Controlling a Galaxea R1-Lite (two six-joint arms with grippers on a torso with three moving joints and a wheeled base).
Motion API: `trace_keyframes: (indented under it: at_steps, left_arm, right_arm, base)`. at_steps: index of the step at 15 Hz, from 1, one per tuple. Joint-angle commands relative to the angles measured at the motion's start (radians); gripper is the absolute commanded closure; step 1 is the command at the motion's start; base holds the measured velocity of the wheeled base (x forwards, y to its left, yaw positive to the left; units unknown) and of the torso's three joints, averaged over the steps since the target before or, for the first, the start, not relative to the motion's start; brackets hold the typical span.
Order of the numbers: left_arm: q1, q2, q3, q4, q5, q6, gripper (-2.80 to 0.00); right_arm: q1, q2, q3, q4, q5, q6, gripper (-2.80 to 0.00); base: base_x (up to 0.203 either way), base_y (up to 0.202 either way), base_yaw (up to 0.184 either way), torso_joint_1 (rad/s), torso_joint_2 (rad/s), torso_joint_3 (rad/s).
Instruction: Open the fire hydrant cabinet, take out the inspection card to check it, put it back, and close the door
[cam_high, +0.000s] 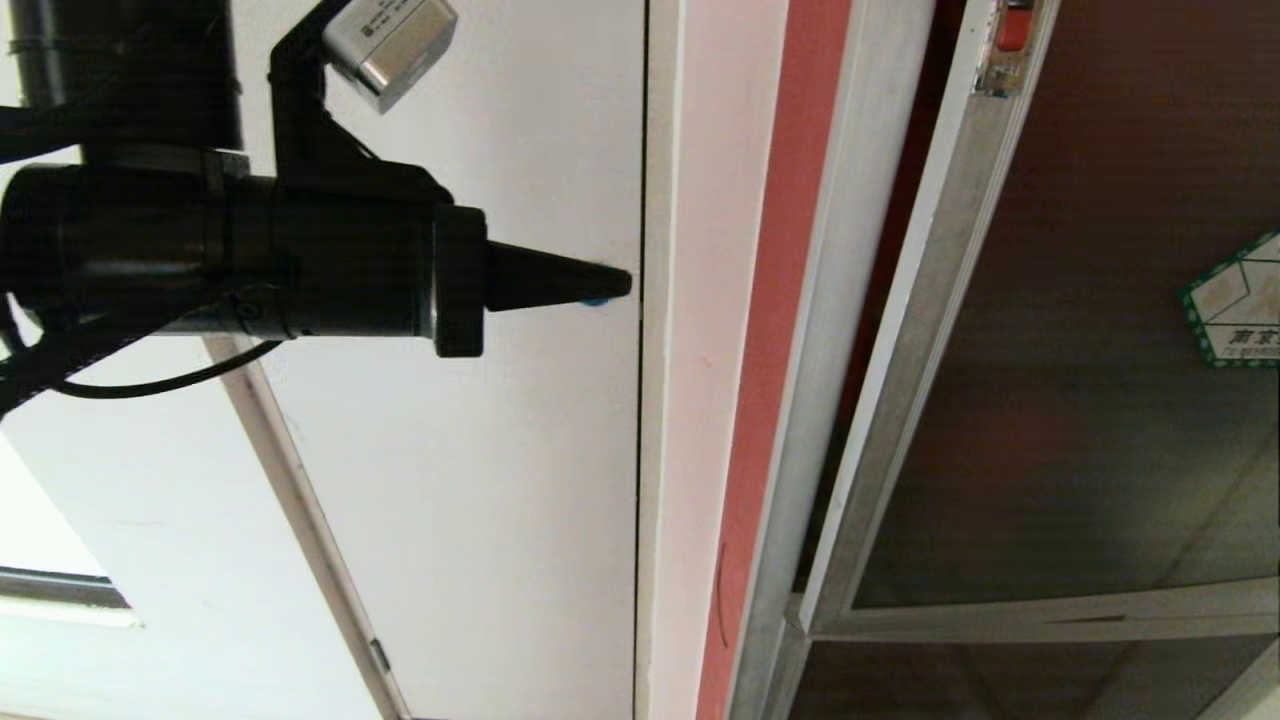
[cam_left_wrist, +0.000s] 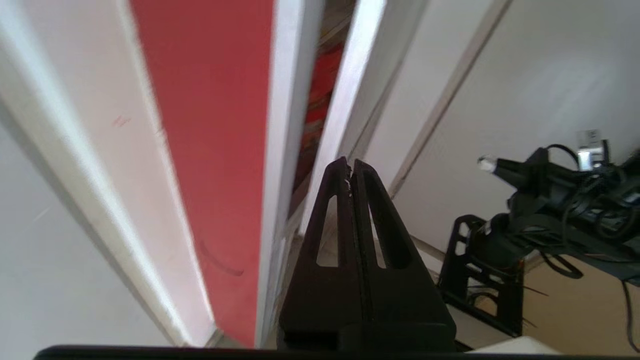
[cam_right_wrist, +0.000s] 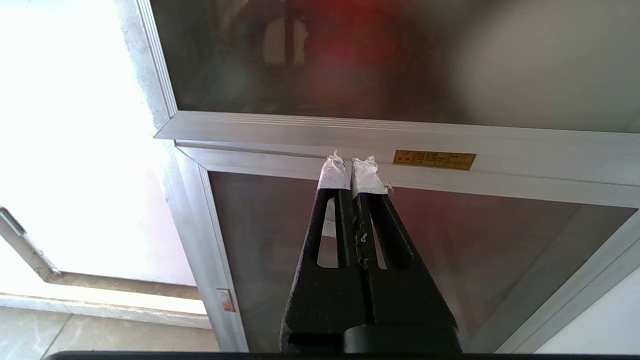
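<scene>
1. Clearly, the left end effector (cam_high: 622, 285) is held out level in front of a plain white panel (cam_high: 480, 480), its two black fingers (cam_left_wrist: 340, 220) pressed together with nothing between them.
2. Its tip sits just short of the panel's edge, with a bit of blue showing behind the tip.
3. Beside that panel runs the fire hydrant cabinet (cam_high: 770, 400), seen as a red strip and a silver frame.
4. The door (cam_high: 1080, 420), a silver-framed dark glass panel, stands slightly ajar from the frame, leaving a narrow dark gap along its latch side.
5. A small red latch (cam_high: 1012, 28) sits at the door's frame edge, and a green-bordered white sticker (cam_high: 1238, 305) shows on the glass.
6. Through the gap, the left wrist view shows red inside the cabinet (cam_left_wrist: 320, 95).
7. The right end effector (cam_right_wrist: 352, 172) has its white-wrapped fingertips (cam_right_wrist: 332, 175) closed together, empty, in front of the rail between the two glass panels, near an orange label (cam_right_wrist: 434, 160).
8. The inspection card is not visible in any view.
</scene>
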Motion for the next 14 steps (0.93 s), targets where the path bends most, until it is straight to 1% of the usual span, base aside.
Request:
trace_keyframes:
  at_steps: [1, 3, 6, 11, 14]
  left_arm:
    - [-0.047, 0.056, -0.040, 0.000, -0.003, -0.001, 0.00]
    - [-0.096, 0.085, -0.072, 0.000, -0.002, -0.001, 0.00]
    - [-0.143, 0.132, -0.121, 0.000, 0.001, 0.000, 0.00]
    - [-0.211, 0.195, -0.153, -0.003, 0.007, 0.008, 0.00]
    - [-0.234, 0.247, -0.184, -0.041, 0.015, 0.006, 0.00]
  right_arm:
    - [0.000, 0.001, 0.000, 0.000, 0.000, -0.001, 0.00]
    - [0.000, 0.001, 0.000, 0.000, 0.000, -0.001, 0.00]
    - [0.000, 0.001, 0.000, 0.000, 0.000, -0.001, 0.00]
    - [0.000, 0.001, 0.000, 0.000, 0.000, -0.001, 0.00]
    - [0.000, 0.001, 0.000, 0.000, 0.000, -0.001, 0.00]
  base:
    - [0.000, 0.000, 0.000, 0.000, 0.00, 0.000]
    - [0.000, 0.000, 0.000, 0.000, 0.00, 0.000]
    - [0.000, 0.000, 0.000, 0.000, 0.00, 0.000]
    - [0.000, 0.000, 0.000, 0.000, 0.00, 0.000]
    - [0.000, 0.000, 0.000, 0.000, 0.00, 0.000]
